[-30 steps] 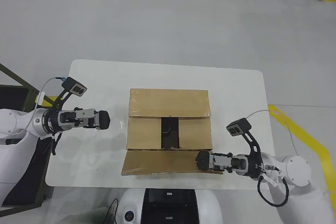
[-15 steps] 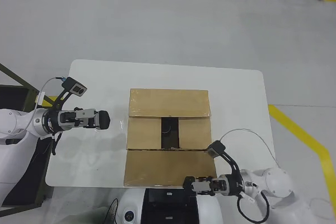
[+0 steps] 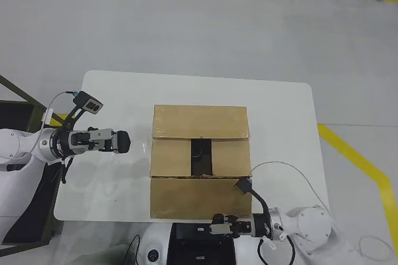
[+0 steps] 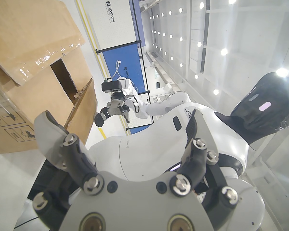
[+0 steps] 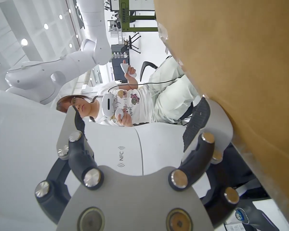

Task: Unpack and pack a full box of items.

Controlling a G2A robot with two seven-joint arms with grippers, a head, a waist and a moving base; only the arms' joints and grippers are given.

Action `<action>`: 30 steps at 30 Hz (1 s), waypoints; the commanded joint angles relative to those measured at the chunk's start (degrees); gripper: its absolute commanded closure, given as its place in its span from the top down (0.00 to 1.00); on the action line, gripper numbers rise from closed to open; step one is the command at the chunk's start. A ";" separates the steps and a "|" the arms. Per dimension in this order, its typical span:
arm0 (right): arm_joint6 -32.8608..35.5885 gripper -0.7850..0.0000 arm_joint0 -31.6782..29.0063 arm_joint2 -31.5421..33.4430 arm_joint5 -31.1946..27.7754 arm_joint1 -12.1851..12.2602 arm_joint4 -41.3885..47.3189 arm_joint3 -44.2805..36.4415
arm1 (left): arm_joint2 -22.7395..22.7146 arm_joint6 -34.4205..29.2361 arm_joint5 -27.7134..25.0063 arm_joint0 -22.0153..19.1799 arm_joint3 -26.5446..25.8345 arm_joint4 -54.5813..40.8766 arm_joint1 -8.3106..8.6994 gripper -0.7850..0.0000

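Note:
A brown cardboard box [image 3: 199, 142] stands in the middle of the white table [image 3: 278, 106]. Its two inner flaps leave a dark slot [image 3: 201, 157] between them, and its near flap [image 3: 199, 197] lies folded outward toward the front edge. My left gripper [image 3: 123, 141] hovers left of the box, open and empty; its wrist view shows the box's side [image 4: 38, 78] ahead of the spread fingers [image 4: 48, 126]. My right gripper [image 3: 216, 225] sits below the table's front edge at the near flap's outer edge, open, with one finger [image 5: 200, 118] beside the flap's cardboard [image 5: 231, 49].
A dark cart [image 3: 13, 172] stands off the table's left side. A yellow floor line [image 3: 358, 159] runs on the right. Bare table lies on both sides of the box and behind it.
My right arm has swung from the near flap's right end down and left, below the table's front edge. The near flap has folded farther outward. The left arm has stayed still.

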 commanded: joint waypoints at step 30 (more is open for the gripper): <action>-17.81 1.00 -3.94 -1.72 -12.73 1.13 -11.75 -0.02 | 0.00 0.00 0.00 0.00 0.00 0.00 0.00 1.00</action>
